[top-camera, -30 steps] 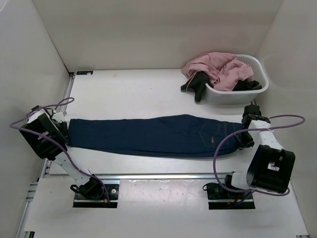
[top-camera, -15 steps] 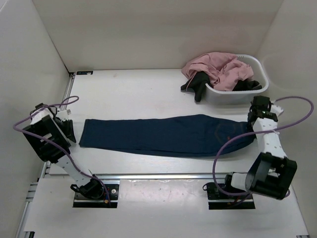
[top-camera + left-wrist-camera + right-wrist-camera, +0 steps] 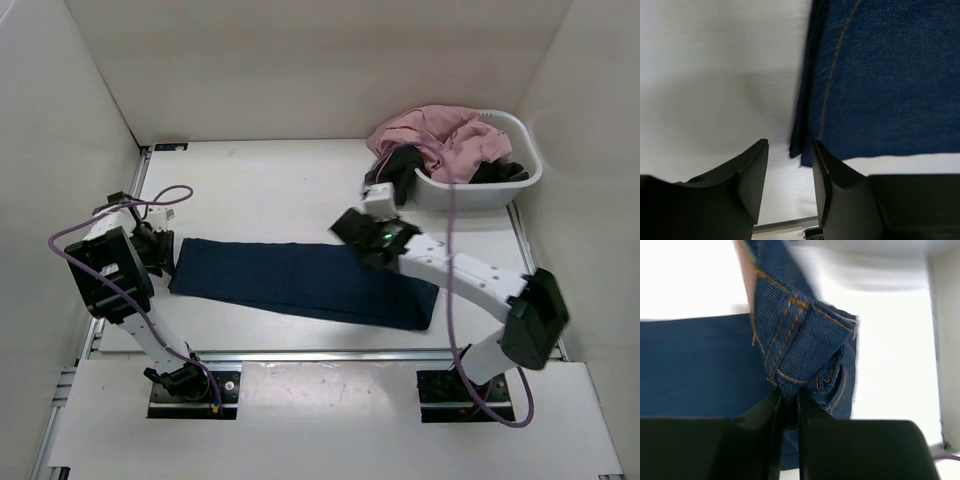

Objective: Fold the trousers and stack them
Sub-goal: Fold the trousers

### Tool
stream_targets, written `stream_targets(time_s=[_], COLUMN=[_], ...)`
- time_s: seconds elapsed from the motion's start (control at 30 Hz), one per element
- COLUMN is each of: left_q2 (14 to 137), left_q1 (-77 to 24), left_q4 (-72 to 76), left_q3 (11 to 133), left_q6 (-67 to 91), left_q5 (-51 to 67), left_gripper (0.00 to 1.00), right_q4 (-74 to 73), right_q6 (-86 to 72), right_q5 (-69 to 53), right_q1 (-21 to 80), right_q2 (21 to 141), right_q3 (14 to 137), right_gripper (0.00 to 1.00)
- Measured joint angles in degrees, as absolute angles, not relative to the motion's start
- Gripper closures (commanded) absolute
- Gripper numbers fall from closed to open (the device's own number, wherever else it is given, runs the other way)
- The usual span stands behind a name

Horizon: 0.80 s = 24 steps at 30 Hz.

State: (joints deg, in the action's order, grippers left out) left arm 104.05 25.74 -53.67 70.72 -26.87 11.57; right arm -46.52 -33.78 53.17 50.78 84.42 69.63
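Note:
The trousers [image 3: 290, 282] are dark navy jeans lying flat across the table, folded over at their right part. My right gripper [image 3: 366, 232] is above their middle, shut on the waistband end and holding it up. In the right wrist view the bunched waistband with orange stitching [image 3: 800, 340] is pinched between the jaws of the right gripper [image 3: 787, 405], and the lower layer lies below. My left gripper [image 3: 160, 245] is open at the trousers' left end. In the left wrist view the leg hem [image 3: 805, 150] lies just beyond the open, empty left gripper [image 3: 790, 167].
A white basket [image 3: 528, 178] stands at the back right, holding a pink garment [image 3: 445, 138], with a black garment [image 3: 400, 172] hanging over its left side. White walls close in the left, back and right. A metal rail [image 3: 320, 355] runs along the near edge.
My right gripper has carried the waistband from the far right over to the middle, doubling the trousers over. The trousers' left end slid right, and my left gripper followed it.

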Motion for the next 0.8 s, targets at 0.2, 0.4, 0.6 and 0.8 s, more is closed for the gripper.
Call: stream_targets(time_s=[0.2, 0.4, 0.6, 0.8], left_q2=[106.1, 104.4, 100.9, 87.0], left_q1=[24.5, 24.3, 23.7, 20.1], left_q4=[-50.4, -48.4, -49.3, -52.2], left_q3=[67.6, 65.5, 65.7, 79.7], left_q6=[-26.0, -25.7, -26.3, -30.3], left_q5=[7.6, 7.2, 5.8, 12.1], left_gripper=[0.76, 0.86, 0.48, 0.49], right_q4=[-54.5, -66.9, -72.4, -74.4], right_q6=[-43.1, -54.4, -68.5, -75.0], right_q5=[58.7, 61.1, 64.2, 65.8], right_q1=[66.7, 70.1, 69.4, 68.1], right_q2=[98.6, 111.0, 116.7, 109.8], right_q3=[85.2, 102.5, 107.3, 93.1], right_gripper=[1.0, 1.0, 1.0, 1.0])
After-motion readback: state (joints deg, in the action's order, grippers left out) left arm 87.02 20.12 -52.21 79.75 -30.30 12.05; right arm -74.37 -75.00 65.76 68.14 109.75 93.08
